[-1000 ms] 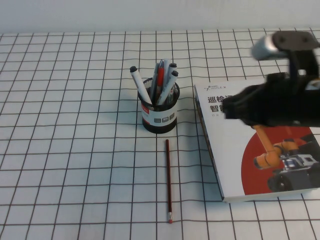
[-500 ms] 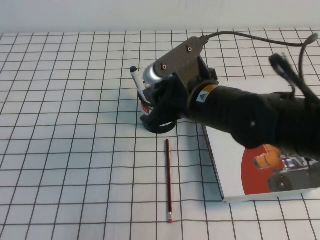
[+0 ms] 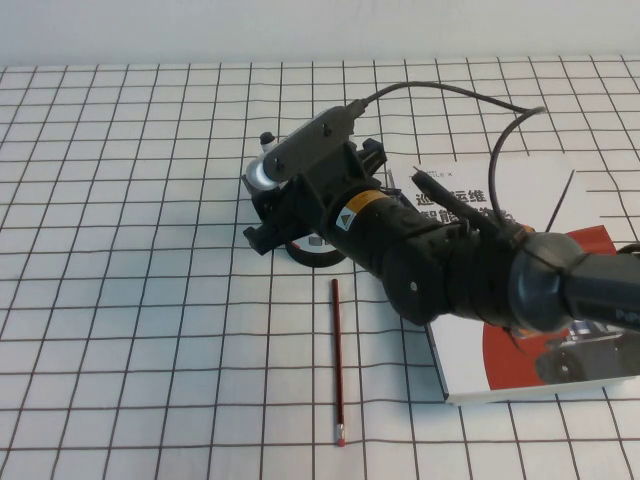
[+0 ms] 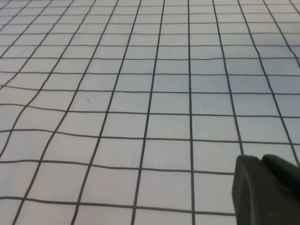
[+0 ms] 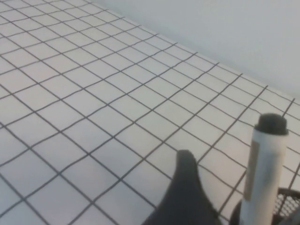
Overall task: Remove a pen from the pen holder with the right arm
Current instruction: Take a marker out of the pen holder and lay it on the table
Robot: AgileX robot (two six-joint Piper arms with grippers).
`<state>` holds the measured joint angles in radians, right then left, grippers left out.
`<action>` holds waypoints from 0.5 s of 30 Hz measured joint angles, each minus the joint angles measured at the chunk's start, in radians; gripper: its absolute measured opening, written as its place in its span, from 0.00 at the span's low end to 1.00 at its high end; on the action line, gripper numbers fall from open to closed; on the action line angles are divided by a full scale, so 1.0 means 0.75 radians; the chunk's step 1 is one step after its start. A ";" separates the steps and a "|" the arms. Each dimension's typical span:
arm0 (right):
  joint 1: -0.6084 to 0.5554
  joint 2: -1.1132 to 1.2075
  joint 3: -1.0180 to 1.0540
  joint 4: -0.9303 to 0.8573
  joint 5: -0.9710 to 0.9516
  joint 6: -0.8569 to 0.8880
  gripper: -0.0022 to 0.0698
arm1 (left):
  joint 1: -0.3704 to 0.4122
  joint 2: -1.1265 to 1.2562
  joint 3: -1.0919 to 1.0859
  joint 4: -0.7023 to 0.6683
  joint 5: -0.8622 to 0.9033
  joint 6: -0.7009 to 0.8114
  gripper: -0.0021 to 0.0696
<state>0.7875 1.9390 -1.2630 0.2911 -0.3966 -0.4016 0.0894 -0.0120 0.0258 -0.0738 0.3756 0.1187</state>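
You have a table [image 3: 130,300] under a white cloth ruled in black squares. Your right arm [image 3: 450,265] reaches in from the right edge toward the middle. It passes over a white book [image 3: 462,365] with a red circle on its cover, which lies flat on the right side. The right gripper [image 3: 266,218] sits at the holder [image 3: 318,256] and covers nearly all of it from above; only a curve of black rim shows beneath the wrist. You cannot tell whether that gripper is spread or closed, nor whether it touches any pen. A red pencil [image 3: 338,360] lies on the cloth just in front of the holder, apart from it, eraser end toward the robot. One marker [image 5: 265,168], white with a black cap, stands in the holder, close beside a dark part of the gripper in the right wrist view. The left gripper [image 4: 265,187] shows only as a dark corner over bare cloth, and you cannot tell its state.
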 joint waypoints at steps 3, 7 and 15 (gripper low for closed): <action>0.000 0.054 -0.077 -0.003 -0.004 0.003 0.66 | 0.000 0.000 0.000 0.000 0.000 0.000 0.03; -0.017 0.127 -0.187 -0.005 0.021 0.003 0.64 | 0.000 0.000 0.000 0.000 0.000 0.000 0.03; -0.048 0.182 -0.241 -0.005 0.056 0.003 0.62 | 0.000 0.000 0.000 0.000 0.000 0.000 0.03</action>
<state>0.7517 2.0756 -1.4439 0.2874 -0.3542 -0.3992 0.0894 -0.0120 0.0258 -0.0738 0.3756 0.1187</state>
